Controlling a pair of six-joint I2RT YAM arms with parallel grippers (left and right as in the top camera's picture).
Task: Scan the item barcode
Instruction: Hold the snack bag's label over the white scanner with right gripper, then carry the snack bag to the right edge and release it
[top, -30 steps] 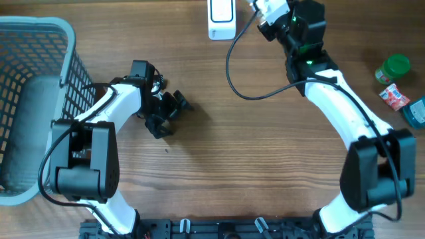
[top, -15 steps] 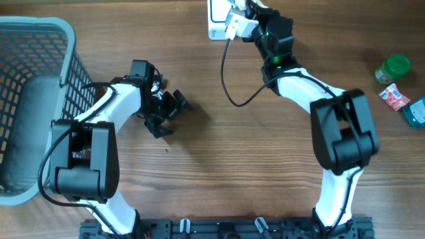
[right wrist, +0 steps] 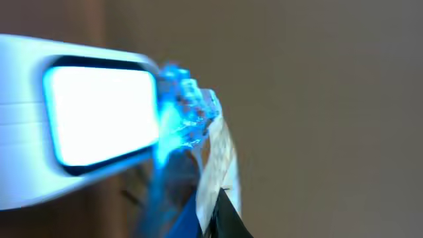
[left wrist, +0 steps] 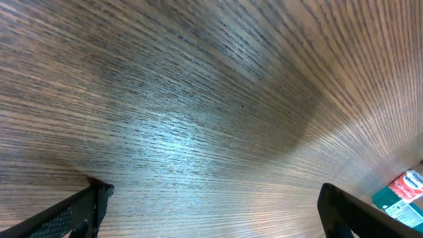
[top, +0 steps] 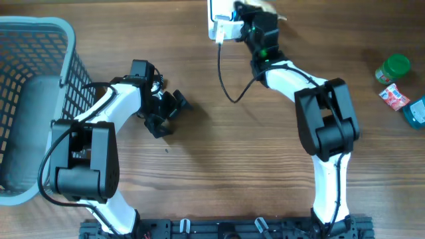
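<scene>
Overhead: the scanner (top: 216, 9) sits at 12 o'clock on the table (top: 252, 166), and the right gripper (top: 232, 26) is at its 5 o'clock corner. The jaws are clamped tight on the item (top: 224, 30), a small white thing touching or just short of the scanner's right side; which, I cannot tell. The left gripper (top: 167, 111) lies low over the wood toward 9 o'clock, spread fully and holding nothing. A basket (top: 40, 25) fills the far 9 o'clock side. A jar (top: 393, 68) and a packet (top: 395, 97) wait at 3 o'clock, well apart from both arms.

Left wrist: only bare wood shows between the 2 dark fingers (left wrist: 73, 213), which stand wide apart at 7 and 5 o'clock. The packet peeks in at the 4 o'clock corner.

Right wrist: the scanner's window (right wrist: 102, 116) glows white at 9 o'clock. The item (right wrist: 218, 149) is held edge-on beside it, its near edge lit blue. 1 dark fingertip (right wrist: 228, 215) shows at 6 o'clock.

The step in hand looks like the scan itself, with the item presented to the window. No barcode is legible, and the item seems edge-on, so the next move likely calls for a small wrist turn to face its printed side squarely to the light.
</scene>
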